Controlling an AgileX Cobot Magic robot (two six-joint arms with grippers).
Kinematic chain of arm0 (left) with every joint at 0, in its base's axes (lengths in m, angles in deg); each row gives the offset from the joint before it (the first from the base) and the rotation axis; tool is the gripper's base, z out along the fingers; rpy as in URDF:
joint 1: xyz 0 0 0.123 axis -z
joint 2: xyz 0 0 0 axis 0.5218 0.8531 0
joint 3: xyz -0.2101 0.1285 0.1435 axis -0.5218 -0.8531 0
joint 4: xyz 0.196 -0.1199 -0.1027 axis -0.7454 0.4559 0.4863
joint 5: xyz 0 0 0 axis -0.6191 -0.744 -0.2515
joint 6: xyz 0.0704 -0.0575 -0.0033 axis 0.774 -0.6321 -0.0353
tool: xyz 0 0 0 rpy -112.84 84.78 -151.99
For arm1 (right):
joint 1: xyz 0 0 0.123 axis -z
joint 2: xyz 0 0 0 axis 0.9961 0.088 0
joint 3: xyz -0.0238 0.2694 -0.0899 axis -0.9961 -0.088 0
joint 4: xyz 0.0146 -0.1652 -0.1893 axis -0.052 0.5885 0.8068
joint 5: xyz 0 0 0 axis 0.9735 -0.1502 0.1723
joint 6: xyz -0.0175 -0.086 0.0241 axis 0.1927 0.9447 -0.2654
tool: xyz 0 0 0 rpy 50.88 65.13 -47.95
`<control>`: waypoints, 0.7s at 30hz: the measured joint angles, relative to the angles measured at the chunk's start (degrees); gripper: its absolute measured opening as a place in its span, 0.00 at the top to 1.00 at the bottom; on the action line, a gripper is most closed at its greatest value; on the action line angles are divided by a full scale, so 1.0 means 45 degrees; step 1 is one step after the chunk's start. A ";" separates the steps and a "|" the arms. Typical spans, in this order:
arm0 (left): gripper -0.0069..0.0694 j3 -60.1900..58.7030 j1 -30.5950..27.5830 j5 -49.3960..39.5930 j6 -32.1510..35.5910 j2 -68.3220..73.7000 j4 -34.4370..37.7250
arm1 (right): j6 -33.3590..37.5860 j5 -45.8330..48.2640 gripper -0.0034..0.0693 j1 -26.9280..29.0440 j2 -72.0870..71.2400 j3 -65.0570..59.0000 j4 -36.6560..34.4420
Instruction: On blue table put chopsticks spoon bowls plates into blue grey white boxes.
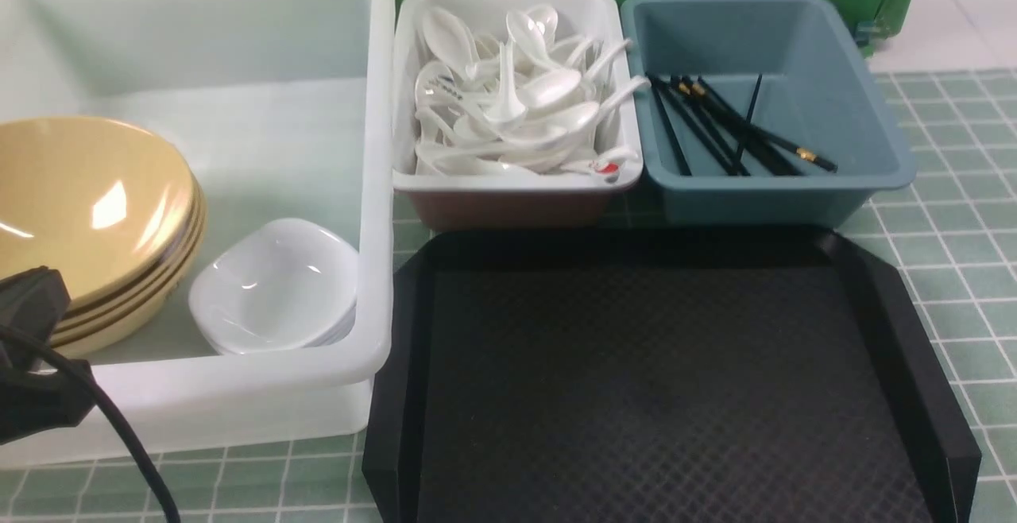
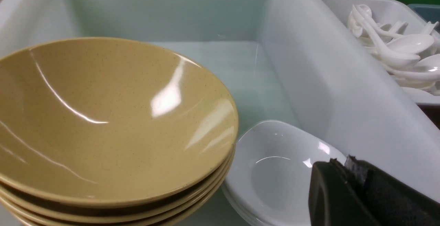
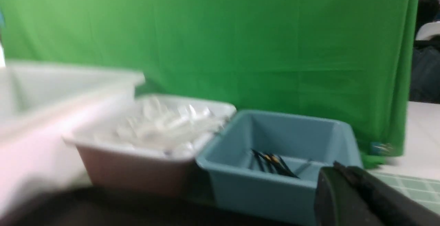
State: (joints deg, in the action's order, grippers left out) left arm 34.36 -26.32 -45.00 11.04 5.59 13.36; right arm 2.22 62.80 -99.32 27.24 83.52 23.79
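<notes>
White plates (image 1: 274, 288) sit in the large tub (image 1: 369, 189), to the right of the tan bowls (image 1: 87, 205). The left end effector (image 2: 340, 164) is shut, gripping nothing, and is the nearer to both. The right end effector (image 3: 340, 171) is closed and empty. Sorting appears complete; any coming move is judged a withdrawal, clear of the tub's wall.

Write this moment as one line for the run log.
left gripper: shut | right gripper: shut | bowls: in big white box | tray: empty
</notes>
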 joint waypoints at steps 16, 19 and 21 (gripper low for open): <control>0.91 -0.0024 0.0000 -0.0478 0.0000 0.0000 0.0000 | 0.0324 -0.0421 0.89 0.1894 -0.0322 -0.0025 0.0038; 0.91 -0.0024 0.0000 -0.0505 0.0000 0.0000 0.0000 | 0.0340 -0.0110 0.89 0.2708 -0.0383 -0.0025 -0.0118; 0.91 -0.0024 0.0000 -0.0537 0.0000 0.0000 0.0000 | 0.0356 0.0198 0.89 0.3024 -0.0383 -0.0025 -0.0220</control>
State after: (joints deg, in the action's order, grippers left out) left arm 34.25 -26.32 -47.42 11.04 5.59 13.36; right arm 3.82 63.69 -85.71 25.51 83.41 22.80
